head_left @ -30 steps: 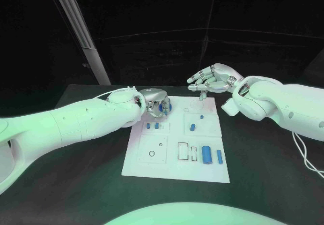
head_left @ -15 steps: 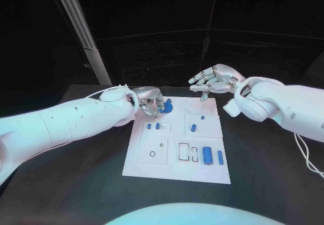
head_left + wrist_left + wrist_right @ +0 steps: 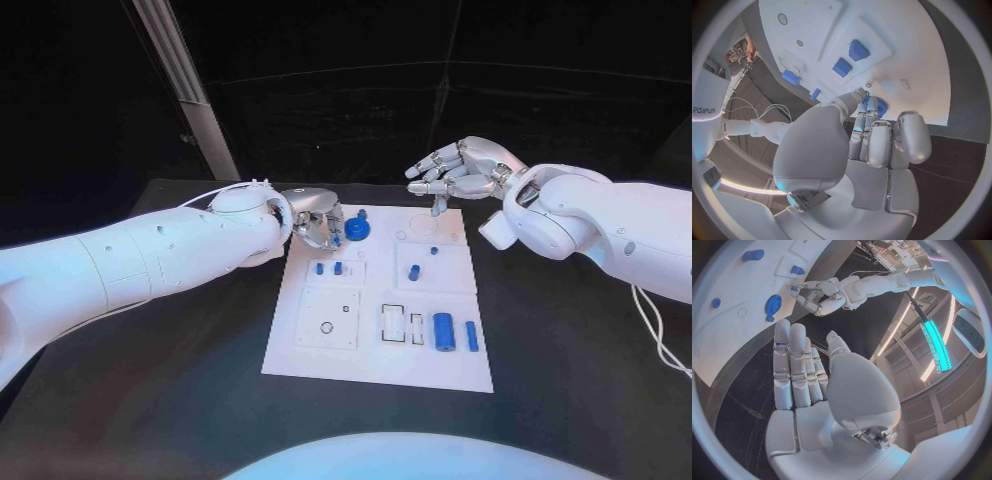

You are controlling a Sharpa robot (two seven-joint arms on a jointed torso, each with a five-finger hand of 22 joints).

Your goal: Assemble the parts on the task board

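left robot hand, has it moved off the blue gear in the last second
Yes. The left robot hand has drawn back toward the task board's left edge, so the blue gear now lies uncovered just beside its fingertips.

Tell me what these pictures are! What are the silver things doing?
They are a robot's two hands on white arms. One picture looks down from its head; the two round ones come from cameras at its wrists. On the black table lies a white task board with small blue parts. The left robot hand has its fingers bent beside a round blue gear at the board's far end; whether it grips it is unclear. The right robot hand hovers above the far edge, fingers apart, holding nothing.
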